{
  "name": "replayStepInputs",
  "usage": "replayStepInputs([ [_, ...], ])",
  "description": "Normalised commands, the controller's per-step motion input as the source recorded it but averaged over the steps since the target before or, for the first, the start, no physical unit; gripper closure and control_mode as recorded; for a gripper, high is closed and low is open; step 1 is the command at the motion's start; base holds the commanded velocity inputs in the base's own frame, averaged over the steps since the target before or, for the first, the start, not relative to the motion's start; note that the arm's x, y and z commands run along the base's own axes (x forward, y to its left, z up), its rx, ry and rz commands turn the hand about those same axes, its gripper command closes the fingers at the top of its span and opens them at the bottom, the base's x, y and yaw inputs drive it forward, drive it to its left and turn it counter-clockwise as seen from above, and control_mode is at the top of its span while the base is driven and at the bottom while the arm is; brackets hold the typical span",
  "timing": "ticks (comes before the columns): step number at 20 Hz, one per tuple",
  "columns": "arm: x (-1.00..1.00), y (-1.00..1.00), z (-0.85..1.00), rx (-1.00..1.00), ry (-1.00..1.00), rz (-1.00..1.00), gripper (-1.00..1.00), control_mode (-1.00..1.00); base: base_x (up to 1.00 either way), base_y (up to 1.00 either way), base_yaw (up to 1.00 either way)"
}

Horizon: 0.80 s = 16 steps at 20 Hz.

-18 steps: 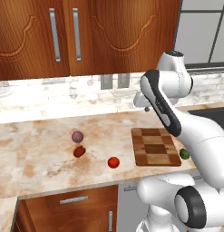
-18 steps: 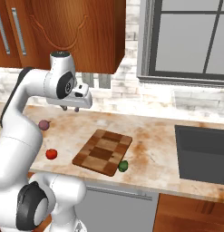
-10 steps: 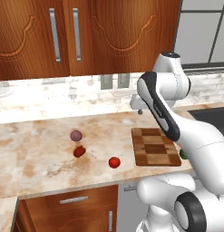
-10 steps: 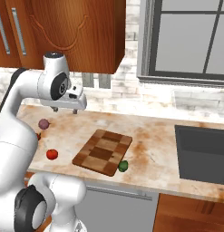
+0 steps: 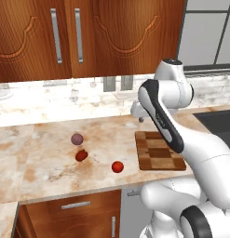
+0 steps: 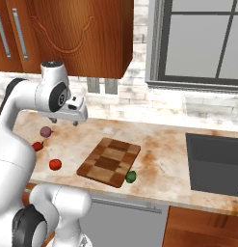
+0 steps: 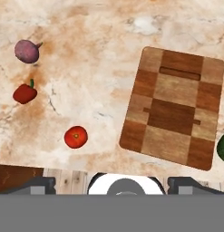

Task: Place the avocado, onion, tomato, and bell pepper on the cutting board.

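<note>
The checkered wooden cutting board (image 5: 160, 151) (image 6: 109, 161) (image 7: 174, 106) lies bare on the marble counter. The green avocado (image 6: 131, 176) (image 7: 223, 147) rests on the counter, touching the board's front right corner. To the board's left lie the orange-red tomato (image 5: 117, 167) (image 6: 55, 164) (image 7: 75, 137), the dark red bell pepper (image 5: 81, 155) (image 6: 37, 145) (image 7: 25, 93) and the purple onion (image 5: 77, 138) (image 6: 46, 131) (image 7: 26, 50). My gripper (image 5: 139, 118) (image 6: 63, 121) (image 7: 113, 182) hangs high above the counter, just left of the board. It is open and holds nothing.
A dark sink (image 6: 214, 164) is set into the counter to the right of the board. Wooden wall cabinets (image 5: 88, 37) hang above the backsplash. The counter's front edge (image 5: 74, 195) runs close in front of the tomato.
The gripper has gone from partly open to wide open. The hand has swung left and slightly down, from above the board's back edge to the counter beside it. The vegetables have barely moved.
</note>
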Motion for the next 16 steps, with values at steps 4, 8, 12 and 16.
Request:
replayStepInputs([
  [4, -0.01, 0.01, -0.34, 0.04, 0.04, 0.0, -1.0, -1.0, 0.0, 0.0, 0.0],
  [8, 0.0, 0.14, -0.3, 0.01, 0.02, 0.0, -1.0, -1.0, 0.0, 0.0, 0.0],
  [12, 0.01, 0.38, -0.21, 0.0, 0.01, 0.03, -1.0, -1.0, 0.0, 0.0, 0.0],
  [16, 0.04, 0.3, -0.15, 0.0, 0.01, 0.05, -1.0, -1.0, 0.0, 0.0, 0.0],
])
